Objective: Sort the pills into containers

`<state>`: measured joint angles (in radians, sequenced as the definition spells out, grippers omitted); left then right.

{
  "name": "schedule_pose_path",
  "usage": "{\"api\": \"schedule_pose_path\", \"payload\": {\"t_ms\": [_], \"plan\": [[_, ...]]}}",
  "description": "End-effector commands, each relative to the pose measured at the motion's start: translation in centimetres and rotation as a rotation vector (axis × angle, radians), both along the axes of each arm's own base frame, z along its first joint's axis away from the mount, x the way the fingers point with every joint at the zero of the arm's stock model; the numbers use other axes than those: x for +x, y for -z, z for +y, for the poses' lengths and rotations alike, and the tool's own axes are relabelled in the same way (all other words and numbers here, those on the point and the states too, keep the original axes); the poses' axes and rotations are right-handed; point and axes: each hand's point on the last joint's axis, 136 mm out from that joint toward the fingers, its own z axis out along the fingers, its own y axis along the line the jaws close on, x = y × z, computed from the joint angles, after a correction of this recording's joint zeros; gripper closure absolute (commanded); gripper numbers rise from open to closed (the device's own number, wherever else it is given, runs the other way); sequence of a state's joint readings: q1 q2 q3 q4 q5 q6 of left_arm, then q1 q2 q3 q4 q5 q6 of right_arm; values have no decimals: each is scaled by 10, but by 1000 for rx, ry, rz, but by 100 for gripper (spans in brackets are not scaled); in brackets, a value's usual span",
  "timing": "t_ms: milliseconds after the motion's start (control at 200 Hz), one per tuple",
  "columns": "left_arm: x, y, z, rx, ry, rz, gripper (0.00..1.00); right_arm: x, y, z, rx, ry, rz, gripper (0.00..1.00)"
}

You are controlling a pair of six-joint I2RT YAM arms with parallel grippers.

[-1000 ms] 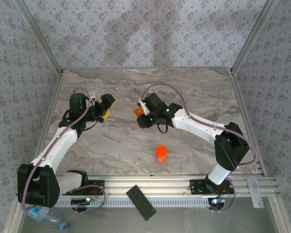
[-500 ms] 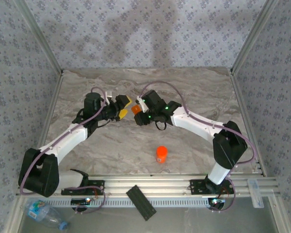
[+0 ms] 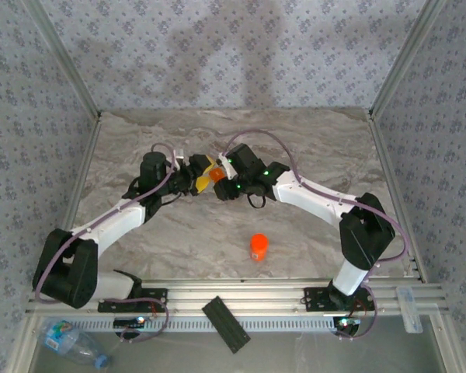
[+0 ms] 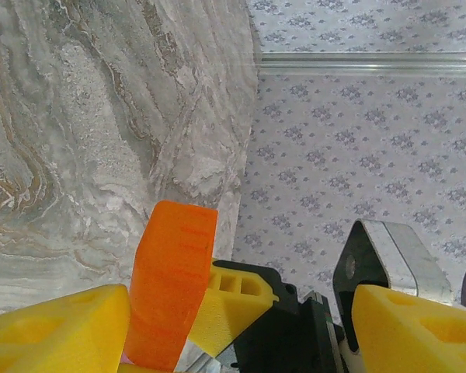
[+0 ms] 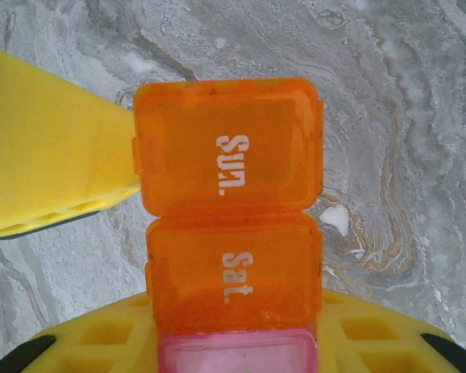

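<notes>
My right gripper (image 3: 221,183) (image 5: 233,342) is shut on a pill organizer (image 3: 216,177) (image 5: 229,233), held above the marble table (image 3: 311,148). The organizer has orange lidded compartments marked "Sun." (image 5: 229,148) and "Sat.", with a pink one (image 5: 237,353) joined below; all lids are closed. My left gripper (image 3: 202,174) (image 4: 233,326) is open right beside it. One of its yellow fingers (image 5: 50,148) touches the side of the "Sun." compartment. In the left wrist view the organizer (image 4: 171,284) shows edge-on. A small orange pill bottle (image 3: 258,247) stands upright nearer the front.
A black flat bar (image 3: 226,324) lies on the metal rail at the front. A plastic water bottle (image 3: 70,346) lies at the front left, off the table. Patterned walls (image 3: 217,54) close in the back and sides.
My left gripper has swung right across the table until it meets the organizer. The right gripper has held the organizer nearly still.
</notes>
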<state>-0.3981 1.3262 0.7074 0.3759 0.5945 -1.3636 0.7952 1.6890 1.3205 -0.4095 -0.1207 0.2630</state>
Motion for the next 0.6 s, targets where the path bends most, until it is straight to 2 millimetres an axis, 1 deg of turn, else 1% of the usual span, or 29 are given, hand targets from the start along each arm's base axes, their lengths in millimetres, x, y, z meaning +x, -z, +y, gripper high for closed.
{"api": "schedule_pose_path", "payload": {"t_ms": [0, 130, 600], "plan": [[1, -14, -5, -54, -5, -36, 25, -1, 3, 2, 13, 6, 19, 60], [0, -15, -4, -61, -15, -32, 26, 0, 5, 1, 12, 9, 21, 60], [-4, -28, 0, -79, -38, -51, 27, 3, 11, -1, 4, 25, 33, 60]]}}
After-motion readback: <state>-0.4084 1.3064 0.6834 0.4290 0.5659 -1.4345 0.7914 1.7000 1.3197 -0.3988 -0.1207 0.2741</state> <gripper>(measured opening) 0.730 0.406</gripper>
